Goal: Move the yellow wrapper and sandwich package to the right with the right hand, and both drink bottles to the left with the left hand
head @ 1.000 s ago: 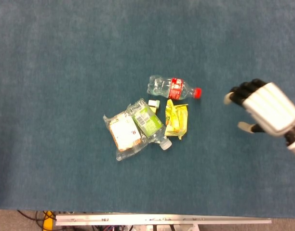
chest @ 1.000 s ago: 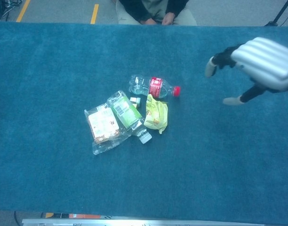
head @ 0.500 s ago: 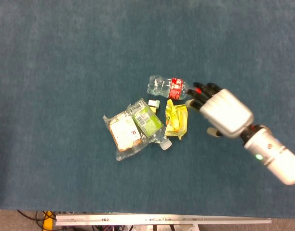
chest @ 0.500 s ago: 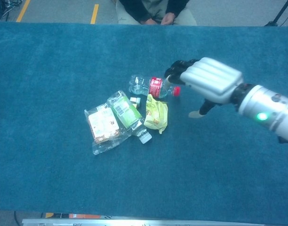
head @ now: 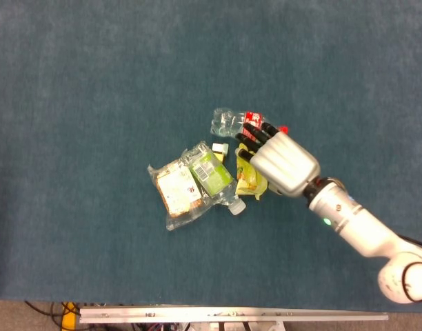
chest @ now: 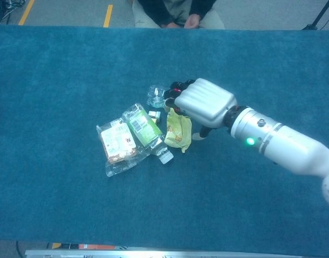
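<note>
The yellow wrapper (head: 249, 182) (chest: 178, 132) lies crumpled at the middle of the blue table, partly hidden under my right hand (head: 278, 160) (chest: 204, 102). The hand hovers palm down, its dark fingertips (head: 252, 138) spread over the wrapper's top and the red-labelled clear bottle (head: 228, 123) (chest: 156, 95); whether they touch is unclear, and it holds nothing. The green-labelled bottle (head: 212, 174) (chest: 143, 128) lies diagonally on the clear sandwich package (head: 175, 190) (chest: 116, 143), left of the wrapper. My left hand is out of both views.
A small pale cap-like piece (head: 220, 147) (chest: 154, 114) sits between the two bottles. A seated person (chest: 175, 11) is at the table's far edge. The blue cloth (head: 94, 103) stretches bare to the left and right of the pile.
My right hand has swept in from the far right, leftward, and now covers the wrapper's right part and the red-labelled bottle's cap end. The objects have not moved.
</note>
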You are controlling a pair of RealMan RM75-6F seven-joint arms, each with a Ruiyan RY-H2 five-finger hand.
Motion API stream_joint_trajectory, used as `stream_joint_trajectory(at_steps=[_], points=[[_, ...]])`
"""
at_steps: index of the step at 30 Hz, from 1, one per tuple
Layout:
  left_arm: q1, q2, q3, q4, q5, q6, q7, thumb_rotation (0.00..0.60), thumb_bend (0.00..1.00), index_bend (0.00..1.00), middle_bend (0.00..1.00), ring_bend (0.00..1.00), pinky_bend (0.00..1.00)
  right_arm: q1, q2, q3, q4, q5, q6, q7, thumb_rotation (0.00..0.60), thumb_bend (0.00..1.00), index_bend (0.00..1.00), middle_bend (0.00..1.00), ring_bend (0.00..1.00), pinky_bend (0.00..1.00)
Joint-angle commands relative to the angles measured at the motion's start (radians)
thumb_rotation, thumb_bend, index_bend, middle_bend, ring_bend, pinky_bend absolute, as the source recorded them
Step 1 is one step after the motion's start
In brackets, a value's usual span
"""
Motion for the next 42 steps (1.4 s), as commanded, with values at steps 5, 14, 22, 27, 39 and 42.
stream_joint_trajectory(at_steps=[5, 14, 22, 27, 39, 42], points=[[0.006, 0.001, 0.003, 0.014, 0.003, 0.007, -0.022, 0.6, 0.39, 0.29, 0.24, 0.16, 0.14, 0.023, -0.049, -0.02, 0.043, 0.032, 0.016, -0.033, 0.592, 0.0, 0.29, 0.19, 0.11, 0.23], [0.005, -0.005, 0.009, 0.025, 0.016, 0.006, -0.044, 0.6, 0.39, 0.31, 0.24, 0.16, 0.14, 0.03, -0.095, -0.051, 0.108, 0.036, 0.037, -0.032, 0.591, 0.0, 0.31, 0.24, 0.12, 0.23], [0.002, -0.006, 0.012, 0.028, 0.027, 0.006, -0.06, 0.6, 0.39, 0.32, 0.24, 0.16, 0.14, 0.013, -0.164, -0.065, 0.212, -0.016, 0.092, 0.047, 0.6, 0.0, 0.67, 0.39, 0.26, 0.29], [0.004, -0.003, 0.011, 0.027, 0.024, 0.007, -0.059, 0.6, 0.39, 0.33, 0.24, 0.16, 0.14, 0.004, -0.148, -0.06, 0.214, -0.044, 0.111, 0.115, 0.6, 0.0, 0.74, 0.42, 0.3, 0.3], [-0.003, -0.007, 0.011, 0.026, 0.016, -0.011, -0.048, 0.6, 0.39, 0.33, 0.24, 0.16, 0.14, -0.039, 0.034, -0.029, 0.12, -0.068, 0.186, 0.223, 0.6, 0.0, 0.74, 0.42, 0.3, 0.3], [-0.008, -0.011, 0.012, 0.025, 0.018, -0.02, -0.045, 0.6, 0.39, 0.33, 0.24, 0.16, 0.14, -0.048, 0.069, -0.039, 0.126, -0.063, 0.182, 0.222, 0.6, 0.0, 0.74, 0.42, 0.3, 0.3]])
